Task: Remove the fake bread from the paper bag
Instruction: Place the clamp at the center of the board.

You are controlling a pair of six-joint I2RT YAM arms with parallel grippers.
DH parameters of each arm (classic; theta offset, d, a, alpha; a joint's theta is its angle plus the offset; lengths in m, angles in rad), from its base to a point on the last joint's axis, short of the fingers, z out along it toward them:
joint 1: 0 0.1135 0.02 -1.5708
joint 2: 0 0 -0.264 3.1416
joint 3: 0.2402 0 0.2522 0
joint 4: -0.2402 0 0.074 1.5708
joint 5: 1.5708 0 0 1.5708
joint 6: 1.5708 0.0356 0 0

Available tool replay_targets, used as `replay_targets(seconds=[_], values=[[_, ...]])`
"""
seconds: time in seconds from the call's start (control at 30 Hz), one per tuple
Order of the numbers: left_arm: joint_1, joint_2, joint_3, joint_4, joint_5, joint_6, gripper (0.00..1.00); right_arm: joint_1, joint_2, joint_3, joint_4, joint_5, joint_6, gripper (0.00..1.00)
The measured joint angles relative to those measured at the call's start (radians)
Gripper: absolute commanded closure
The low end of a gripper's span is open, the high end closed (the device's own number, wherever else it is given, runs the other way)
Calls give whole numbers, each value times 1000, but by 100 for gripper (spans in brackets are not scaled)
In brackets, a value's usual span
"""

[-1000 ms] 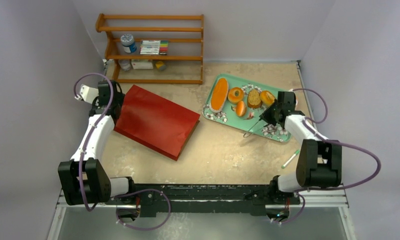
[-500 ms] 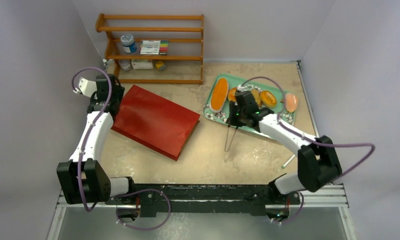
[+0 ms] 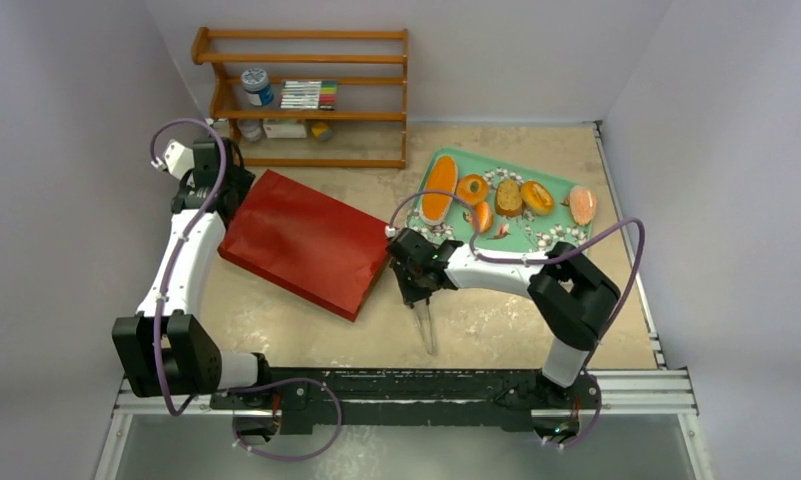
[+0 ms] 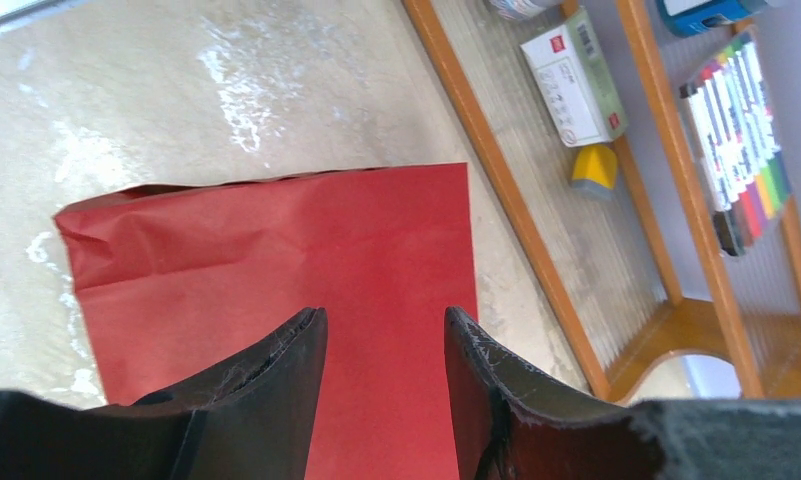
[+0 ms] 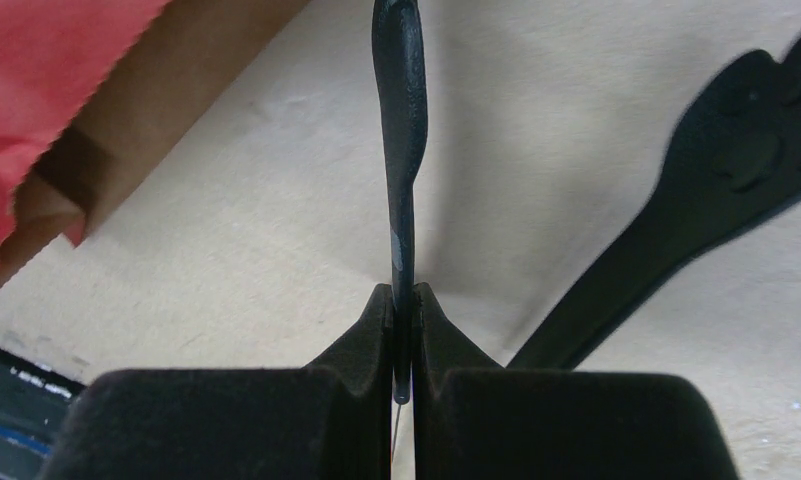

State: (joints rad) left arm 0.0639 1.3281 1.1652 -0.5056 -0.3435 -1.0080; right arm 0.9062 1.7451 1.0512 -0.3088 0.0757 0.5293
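The red paper bag (image 3: 306, 240) lies flat at centre left, its mouth facing right. The right wrist view shows its zigzag rim and brown inside (image 5: 126, 120); no bread shows in there. Several pieces of fake bread rest on the green tray (image 3: 536, 243): a long loaf (image 3: 438, 190), a bun (image 3: 472, 189), a slice (image 3: 509, 197). My right gripper (image 3: 417, 292) (image 5: 401, 300) is shut on one arm of black tongs (image 3: 426, 325) (image 5: 400, 150) just off the bag's mouth. My left gripper (image 3: 221, 197) (image 4: 384, 315) stands open over the bag's far left end (image 4: 276, 240).
A wooden shelf (image 3: 306, 100) with a jar, a marker set and small boxes stands at the back, close behind the left arm. The tray fills the back right. The tongs' other arm (image 5: 676, 230) splays out right of my right fingers.
My right arm swung left from the tray to the bag's mouth, carrying the tongs. A bread piece now lies at the tray's right end. The left gripper barely moved.
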Motion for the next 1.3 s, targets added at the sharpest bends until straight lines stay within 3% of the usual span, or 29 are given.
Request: replay_targets(seconds=[0.37,0.8,1.3], values=[[0,47,92,-125,-99,26,54,113,63,88,-33,-50,-42,100],[61,230,85,-160,-197,130,54,122,72,356,-127,-14,-133,100],[130,365,80,-158,-287,164,54,163,135,547,-124,-41,-238,100]])
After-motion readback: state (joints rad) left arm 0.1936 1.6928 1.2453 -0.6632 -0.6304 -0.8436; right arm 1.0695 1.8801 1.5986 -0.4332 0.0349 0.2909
